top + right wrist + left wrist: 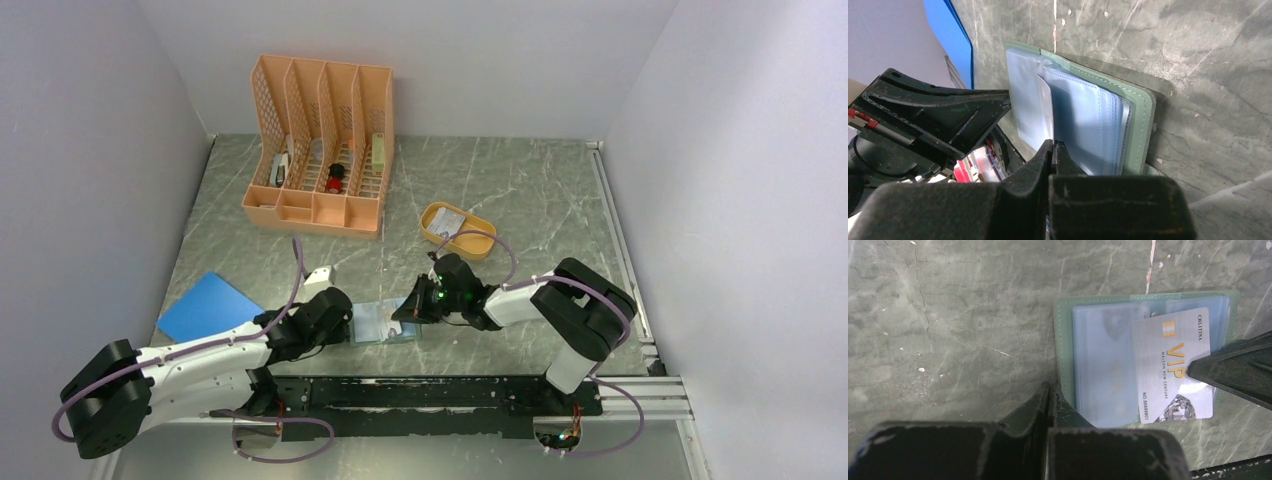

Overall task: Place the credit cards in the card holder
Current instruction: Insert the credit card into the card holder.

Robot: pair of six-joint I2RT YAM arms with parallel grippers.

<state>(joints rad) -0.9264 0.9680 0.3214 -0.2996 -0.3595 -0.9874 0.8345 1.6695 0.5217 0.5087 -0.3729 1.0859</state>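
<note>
Here's the card holder [1100, 371], lying open on the marbled worktop [948, 315], close to the near edge and about midway along it, clear plastic pockets facing up. The left gripper [1049, 391] has its fingers pressed together, tips right at the holder's left border; whether they pinch the cover or only bear on it, I cannot tell. Across from it, the right gripper [1053, 149] is clamped on one credit card [1168, 371], a pale card with gold "VIP" lettering. From the left wrist, that card lies over the holder's right-hand pockets, its lower edge hanging just past the holder's rim. From the right wrist it shows edge-on, standing between the plastic leaves.

Further back, right of centre, the orange oval tray [482, 250] has more credit cards [447, 222] lying in it. A blue sheet [207, 305] lies near the left edge, and an orange file organiser [320, 150] stands at the back, left of centre.
</note>
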